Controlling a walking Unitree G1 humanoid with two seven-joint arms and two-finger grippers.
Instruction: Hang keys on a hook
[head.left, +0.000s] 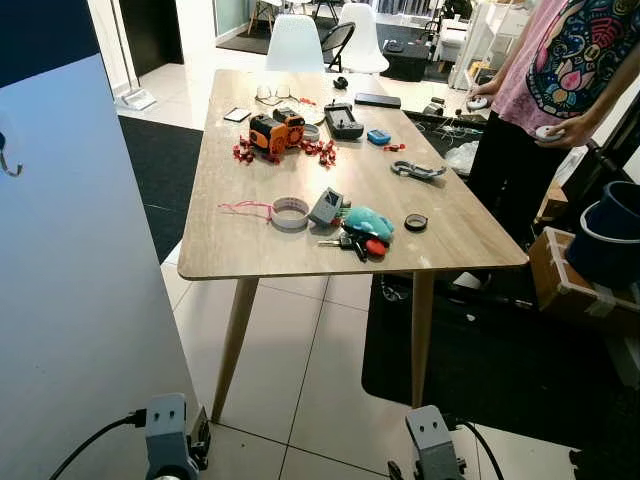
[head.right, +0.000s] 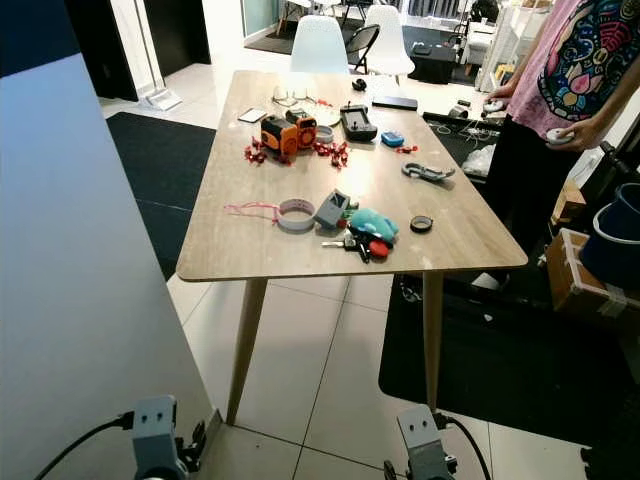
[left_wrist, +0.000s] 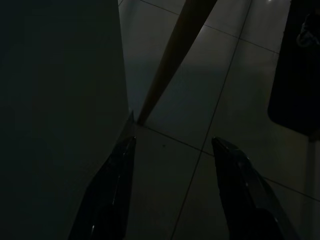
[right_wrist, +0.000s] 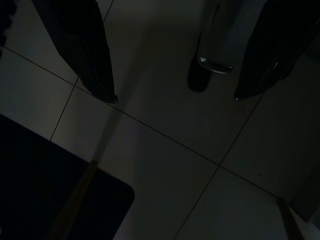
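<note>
Wooden desk (head.left: 250, 235) carries the keys (head.left: 352, 241) near its front edge; both pincers, left (left_wrist: 172, 145) and right (right_wrist: 175, 99), hang spread wide, empty, above floor tiles.

One worktop (head.left: 240, 190), two of its legs visible. One bunch of keys (head.left: 352, 241) with one teal fob (head.left: 368, 222) and one red tag. One hook (head.left: 9, 160) on one white panel (head.left: 70, 300). One tape roll (head.left: 290, 212). One grey block (head.left: 325, 207). One small black ring (head.left: 416, 222). Two orange-black devices (head.left: 275, 130). One black handset (head.left: 343, 121). One small blue box (head.left: 378, 137). One carabiner-like clip (head.left: 416, 171). Two white chairs (head.left: 295, 45). One person (head.left: 560, 70), two hands seen. Two dark rugs (head.left: 160, 170). Two wrists at bottom edge. Two black fingers (left_wrist: 112, 192) per wrist view, four total.
</note>
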